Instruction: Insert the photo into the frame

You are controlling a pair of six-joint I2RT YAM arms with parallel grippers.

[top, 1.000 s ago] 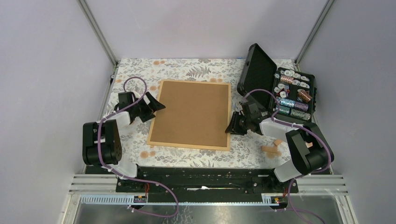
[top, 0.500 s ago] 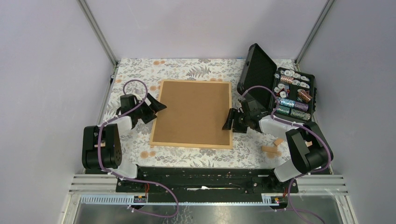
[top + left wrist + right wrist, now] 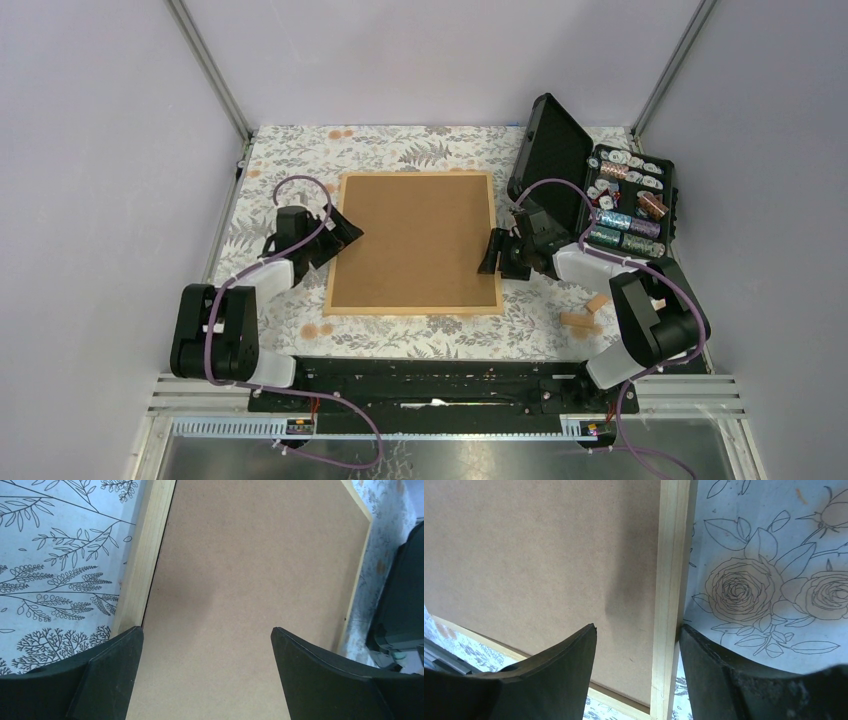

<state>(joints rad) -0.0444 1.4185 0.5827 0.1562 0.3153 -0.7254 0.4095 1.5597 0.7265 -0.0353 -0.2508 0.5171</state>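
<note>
1. Position: the large, thin, light-wood rectangular picture frame (image 3: 413, 311) lay flat in the middle of the white floral-print tablecloth (image 3: 430, 148), between the two arms.
2. A plain brown rectangular backing board (image 3: 415, 240) filled the frame's opening, its edges close against the wooden rails.
3. The photo showed in no view; whether it lay beneath the board could not be told.
4. The left gripper (image 3: 344, 238) hung at the frame's left rail, about halfway along it, pointing in across the board.
5. Its jaws stood wide apart with nothing between them. In the left wrist view one black finger (image 3: 107, 675) sat over the rail and the cloth beside it, the other (image 3: 330, 680) over bare board.
6. The right gripper (image 3: 490, 253) sat at the frame's right rail, opposite the left one.
7. Its jaws were partly parted and gripped nothing. In the right wrist view they straddled the rail, one finger (image 3: 549, 680) over the board and clear of the wood, the other (image 3: 749, 680) over the cloth at the rail's outer edge.
8. Whether that outer finger touched the rail could not be told.
9. An open black hard case (image 3: 560, 165), its tray full of small glittery rolls (image 3: 625, 220), stood at the cloth's far right, apart from the frame.
10. Two small wooden blocks (image 3: 580, 320) lay on the cloth near the right arm's base.
</note>
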